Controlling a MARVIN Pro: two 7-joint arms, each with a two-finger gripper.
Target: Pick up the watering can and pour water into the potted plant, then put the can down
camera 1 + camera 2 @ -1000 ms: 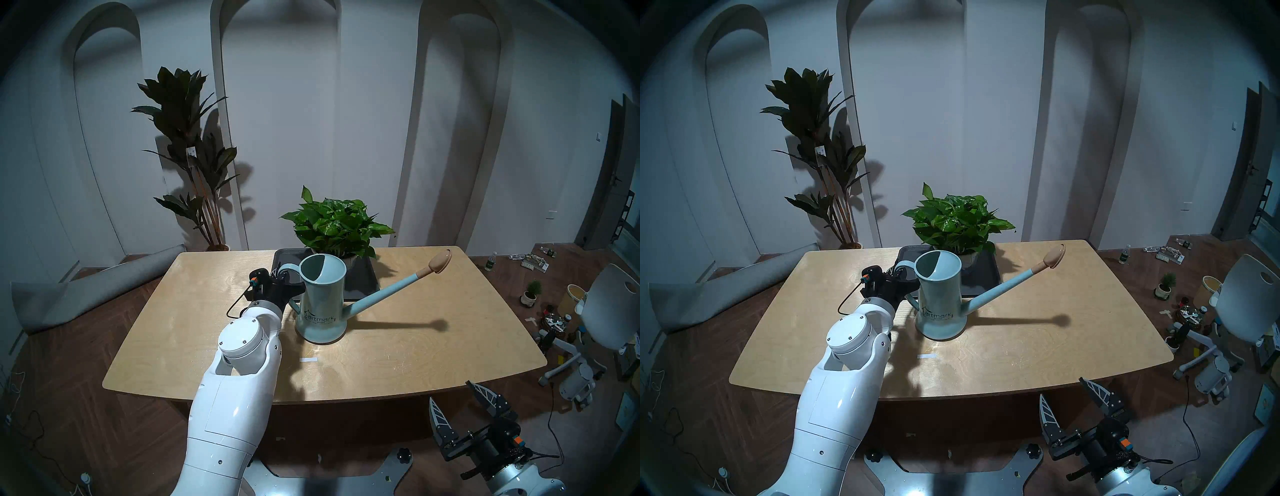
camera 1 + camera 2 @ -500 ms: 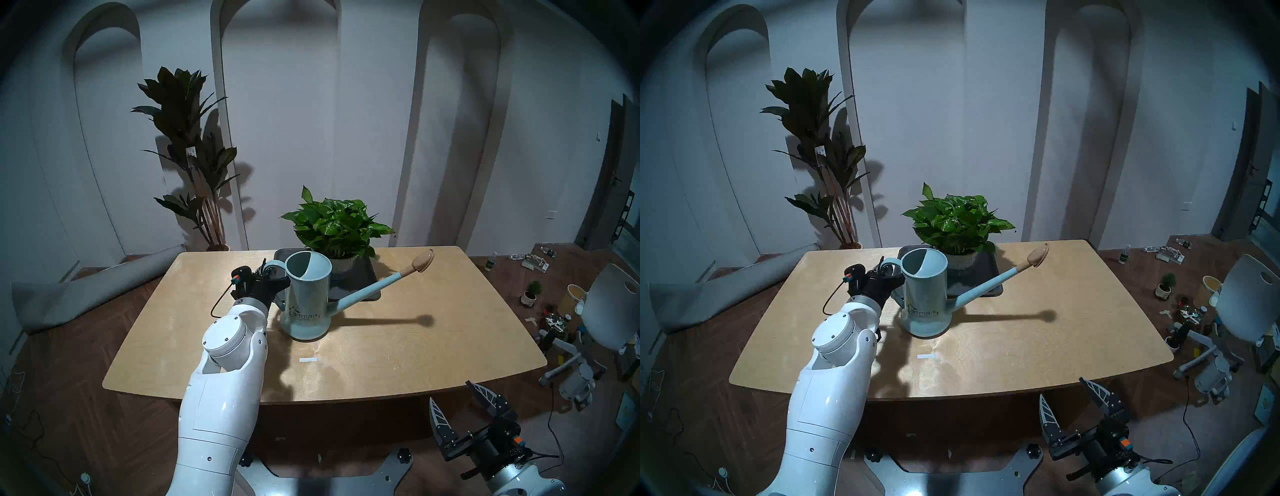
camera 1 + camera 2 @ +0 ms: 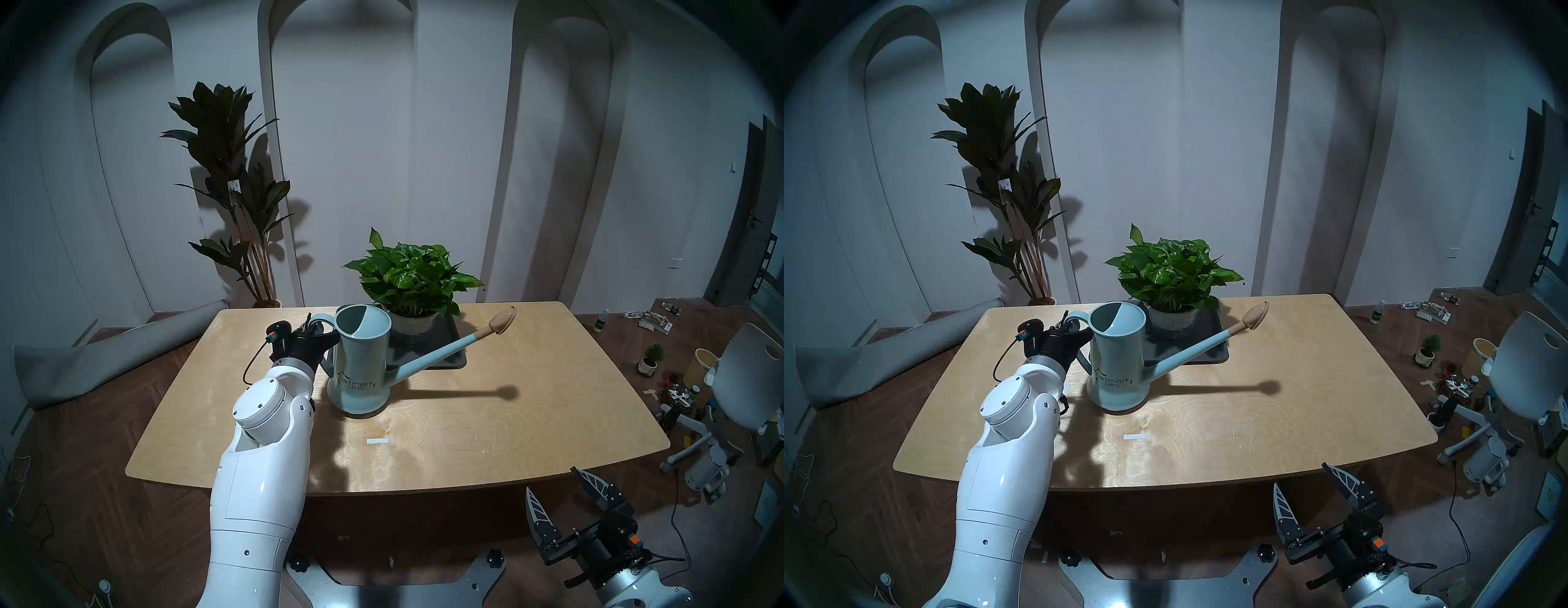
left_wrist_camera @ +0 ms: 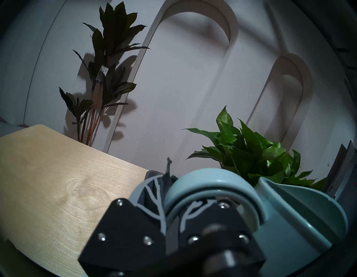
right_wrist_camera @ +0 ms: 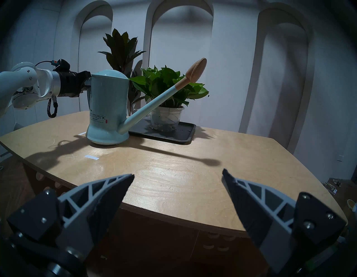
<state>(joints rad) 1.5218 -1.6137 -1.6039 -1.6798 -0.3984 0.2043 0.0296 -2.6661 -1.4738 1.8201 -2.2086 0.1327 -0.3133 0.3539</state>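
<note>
Head view — watering can [image 3: 362, 365] mid-table [image 3: 509, 424], bare wood rightward.

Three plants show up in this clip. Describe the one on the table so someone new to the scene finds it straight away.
Start at the pale wooden table; toward its far edge lies a dark tray. The potted plant stands on that tray in a whitish pot, just behind the watering can. Its bushy bright-green broad leaves separate it from the tall dark-leaved plant by the wall and the tiny conifer-like plant on the floor.

Left gripper [image 3: 326, 339] jaws clamped, arm extended; right gripper [image 5: 177, 175] jaws spread.
</note>
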